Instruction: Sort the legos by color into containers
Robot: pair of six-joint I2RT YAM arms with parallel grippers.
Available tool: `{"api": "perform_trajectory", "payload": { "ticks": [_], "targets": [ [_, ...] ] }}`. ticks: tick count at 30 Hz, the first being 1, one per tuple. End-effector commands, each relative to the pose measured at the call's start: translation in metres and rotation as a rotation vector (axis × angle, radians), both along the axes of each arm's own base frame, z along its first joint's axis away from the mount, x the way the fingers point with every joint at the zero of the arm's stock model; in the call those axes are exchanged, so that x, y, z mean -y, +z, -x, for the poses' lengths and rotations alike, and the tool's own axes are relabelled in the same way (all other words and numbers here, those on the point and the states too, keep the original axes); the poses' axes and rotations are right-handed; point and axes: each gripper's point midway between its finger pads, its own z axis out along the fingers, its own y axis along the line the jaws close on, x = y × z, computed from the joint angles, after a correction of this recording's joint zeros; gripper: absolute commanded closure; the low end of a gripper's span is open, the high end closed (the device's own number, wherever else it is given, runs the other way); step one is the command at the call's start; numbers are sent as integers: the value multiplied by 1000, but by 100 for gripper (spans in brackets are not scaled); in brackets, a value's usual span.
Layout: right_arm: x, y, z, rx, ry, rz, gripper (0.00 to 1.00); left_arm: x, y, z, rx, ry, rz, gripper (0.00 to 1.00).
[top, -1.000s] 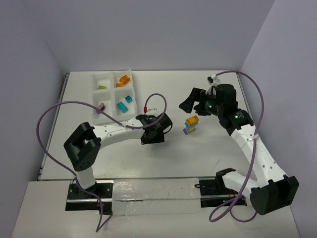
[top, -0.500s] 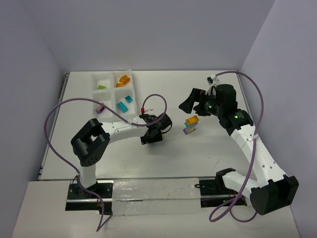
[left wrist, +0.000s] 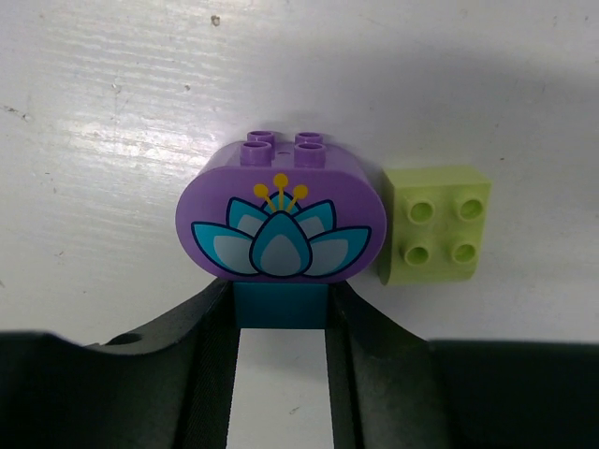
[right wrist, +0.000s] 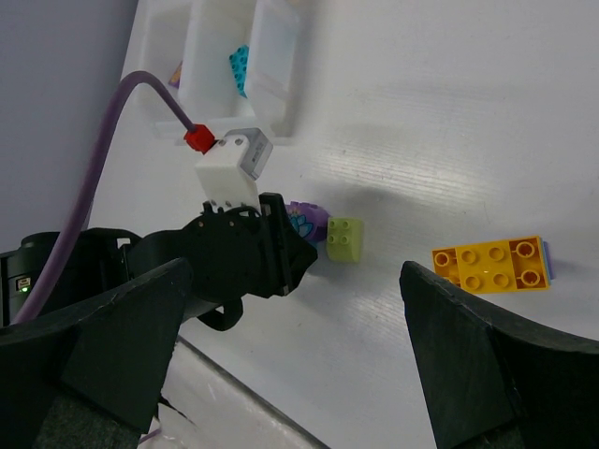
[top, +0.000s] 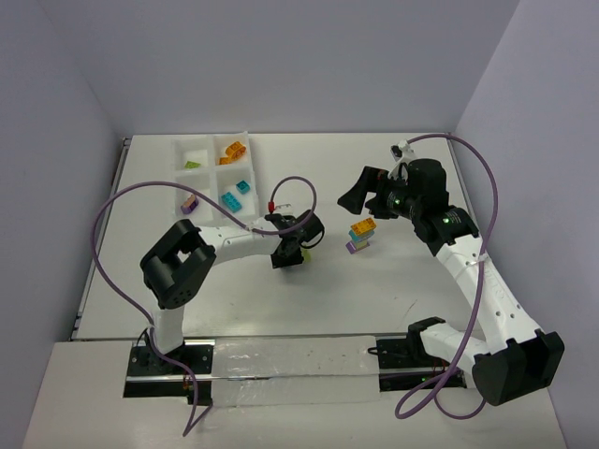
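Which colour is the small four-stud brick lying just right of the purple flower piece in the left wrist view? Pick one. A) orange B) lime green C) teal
B: the four-stud brick beside the purple flower piece is lime green, while the teal brick sits pinched in the left claw.

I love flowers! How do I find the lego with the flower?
On the white table, find the left arm's claw, pinching a teal block. Stuck to that block is the purple oval plastic brick. Unlike the plain lime-green square brick beside it, it wears a painted blue flower.
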Motion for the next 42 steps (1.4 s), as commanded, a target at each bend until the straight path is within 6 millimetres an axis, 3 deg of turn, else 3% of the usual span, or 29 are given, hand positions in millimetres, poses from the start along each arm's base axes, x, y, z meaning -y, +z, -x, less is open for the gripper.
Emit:
{"api": "perform_trajectory", "payload": {
  "ticks": [1, 4, 6, 12, 21, 25, 32, 42],
  "targets": [
    [0, 18, -3, 66, 1, -16, 0, 9, 12, -14, 69, -68, 14, 78],
    [1, 17, -3, 62, -2, -14, 0, 10, 25, -18, 88, -115, 34, 93],
    [1, 18, -1, 58, -2, -18, 0, 17, 46, -17, 92, -186, 105, 99],
    [-3, 6, 2, -17, 6, -37, 1, 27, 120, -14, 188, -406, 282, 100],
    [-37, 1, 5, -192, 116, -188, 5, 42, 188, -2, 290, -513, 461, 100],
    [-46, 4, 2, -174, 127, -133, 6, 47, 196, 0, 292, -526, 492, 100],
    [-71, -10, 2, -241, 200, -180, 10, 49, 208, 1, 313, -528, 524, 100],
    [-105, -27, 16, -306, 328, -176, 17, 53, 213, 1, 319, -526, 548, 100]
  ]
}}
